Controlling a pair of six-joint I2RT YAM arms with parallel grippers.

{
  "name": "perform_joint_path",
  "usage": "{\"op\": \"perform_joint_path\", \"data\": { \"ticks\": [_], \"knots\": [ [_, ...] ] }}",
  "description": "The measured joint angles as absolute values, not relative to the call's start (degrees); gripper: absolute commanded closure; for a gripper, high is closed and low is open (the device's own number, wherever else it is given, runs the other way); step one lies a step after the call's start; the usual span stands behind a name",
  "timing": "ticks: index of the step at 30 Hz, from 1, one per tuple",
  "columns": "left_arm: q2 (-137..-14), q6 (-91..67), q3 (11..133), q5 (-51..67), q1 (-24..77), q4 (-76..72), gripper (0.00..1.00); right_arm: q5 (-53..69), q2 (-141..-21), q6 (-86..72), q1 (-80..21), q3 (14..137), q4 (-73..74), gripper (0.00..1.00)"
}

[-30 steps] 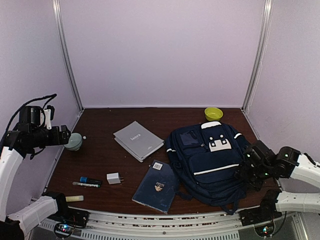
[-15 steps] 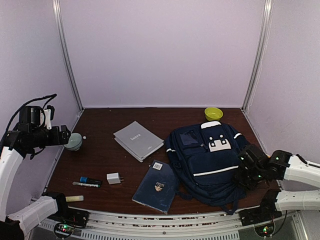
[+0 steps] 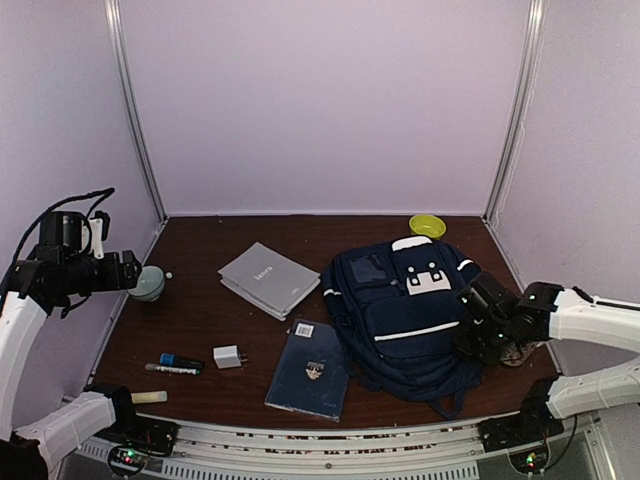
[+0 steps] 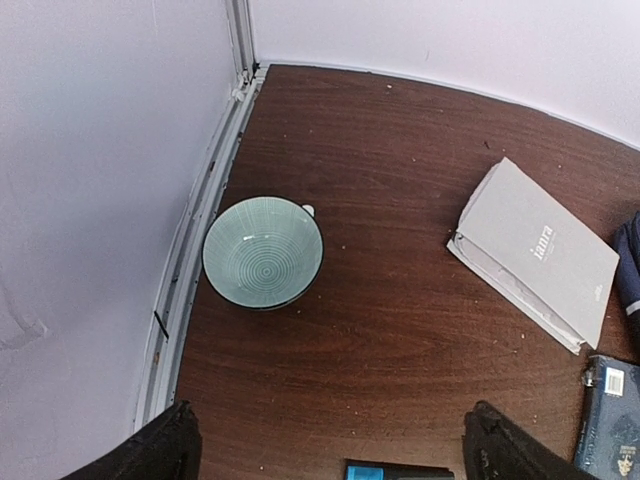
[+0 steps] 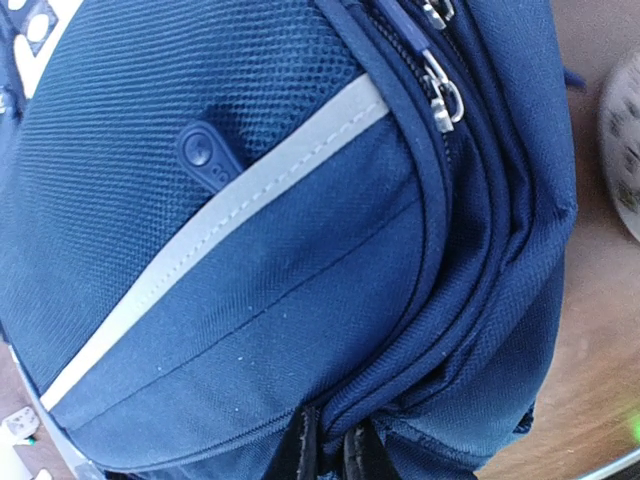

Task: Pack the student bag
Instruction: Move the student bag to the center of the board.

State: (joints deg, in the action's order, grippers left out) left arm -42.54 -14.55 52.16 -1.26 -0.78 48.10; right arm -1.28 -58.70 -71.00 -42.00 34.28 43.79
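Note:
The student bag point(image 3: 405, 310), navy with white stripe trim, lies flat on the right half of the table. At its right edge my right gripper point(image 3: 476, 338) is shut on a fold of the fabric. The right wrist view shows that fold of the student bag point(image 5: 250, 250) pinched between the two fingertips of the right gripper point(image 5: 332, 445), just beside the zip seams. My left gripper point(image 3: 125, 270) hangs high over the table's left side. It is open, with a blue and black marker on the table showing between the fingers of the left gripper point(image 4: 330, 450).
A grey book point(image 3: 266, 280) and a dark blue book point(image 3: 312, 370) lie left of the bag. A teal bowl point(image 4: 262, 252) sits by the left wall, a yellow bowl point(image 3: 428, 226) at the back. A white charger point(image 3: 228, 356) and a marker point(image 3: 175, 365) lie near the front left.
My right gripper has shut on the bag's right edge and moved left, shifting the bag leftwards; the grey and blue books were nudged left too. The left arm has not moved.

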Motion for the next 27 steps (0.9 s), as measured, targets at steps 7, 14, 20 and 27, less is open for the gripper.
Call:
{"op": "perform_joint_path", "data": {
  "ticks": [7, 14, 20, 27],
  "knots": [
    [-42.8, -14.5, 52.2, -1.3, -0.8, 48.1, 0.08, -0.4, -65.2, -68.0, -42.0, 39.7, 38.6, 0.92],
    [-42.8, -14.5, 52.2, -1.3, -0.8, 48.1, 0.08, -0.1, -64.9, -67.1, -42.0, 39.8, 37.2, 0.93],
    [-43.0, -14.5, 52.2, -1.3, -0.8, 48.1, 0.04, -0.1, -61.6, -66.8, -42.0, 38.8, 36.6, 0.96],
    [-40.6, -16.3, 52.0, -0.8, -0.8, 45.8, 0.02, 1.2, -61.1, -67.0, -42.0, 37.3, 34.3, 1.0]
  ]
}}
